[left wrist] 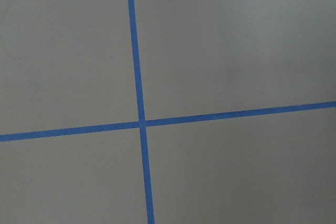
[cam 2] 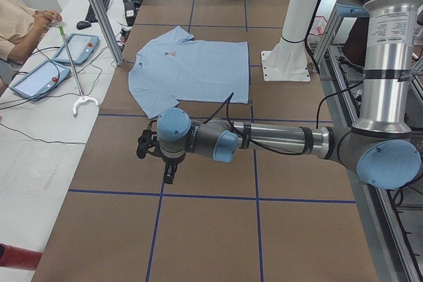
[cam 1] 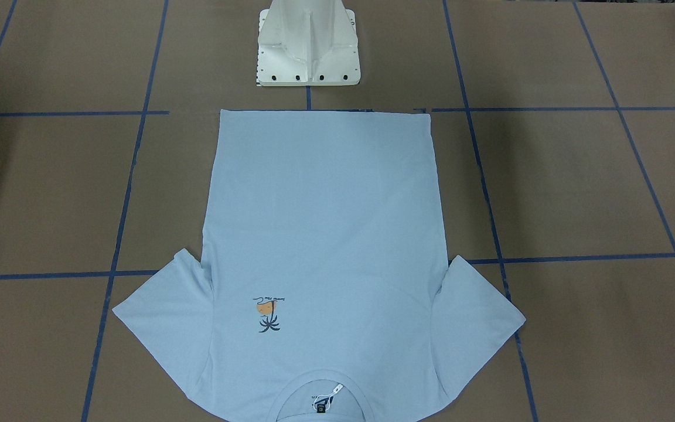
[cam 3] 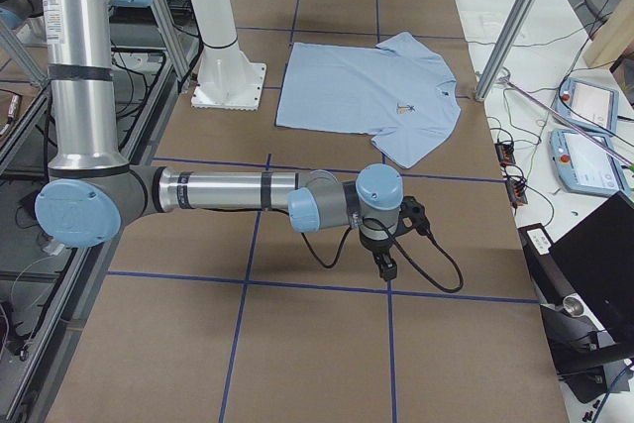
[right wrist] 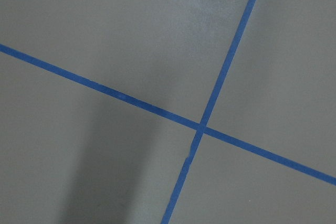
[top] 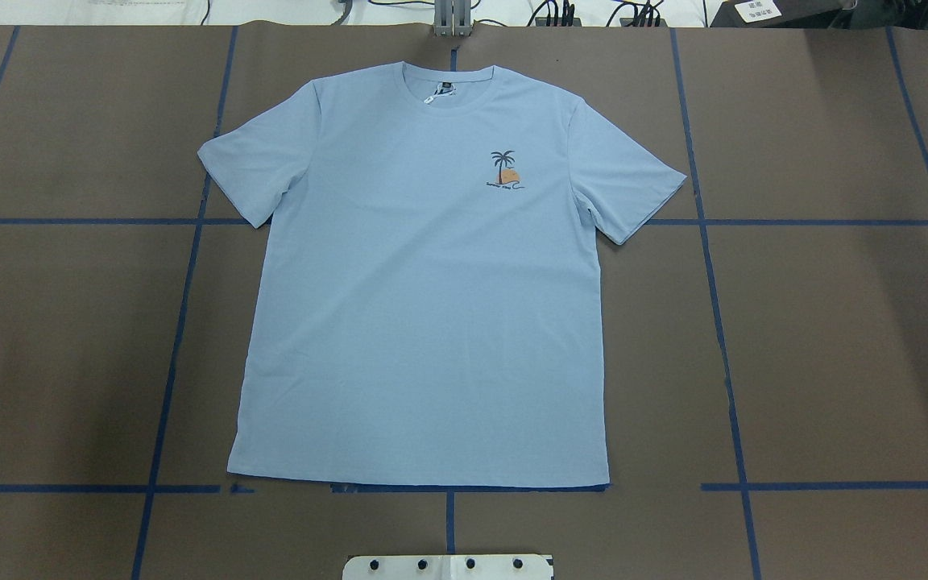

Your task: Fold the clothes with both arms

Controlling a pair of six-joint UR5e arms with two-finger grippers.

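Observation:
The light blue T-shirt (top: pixel 432 306) lies flat and spread out, front up, in the middle of the table. Its collar (top: pixel 448 76) is at the far edge, its hem toward the robot base, and the palm-tree print (top: pixel 504 171) is on the chest. It also shows in the front-facing view (cam 1: pixel 320 234). Neither arm shows in the overhead or front-facing view. My left gripper (cam 2: pixel 168 173) hangs over bare table well off the shirt's left side. My right gripper (cam 3: pixel 386 266) hangs over bare table off its right side. I cannot tell whether either is open or shut.
The brown table (top: pixel 834 322) carries a grid of blue tape lines. The white pedestal base (cam 1: pixel 308 47) stands just behind the shirt's hem. Both wrist views show only tape crossings. An operator (cam 2: pixel 20 28) and control tablets sit beyond the far edge.

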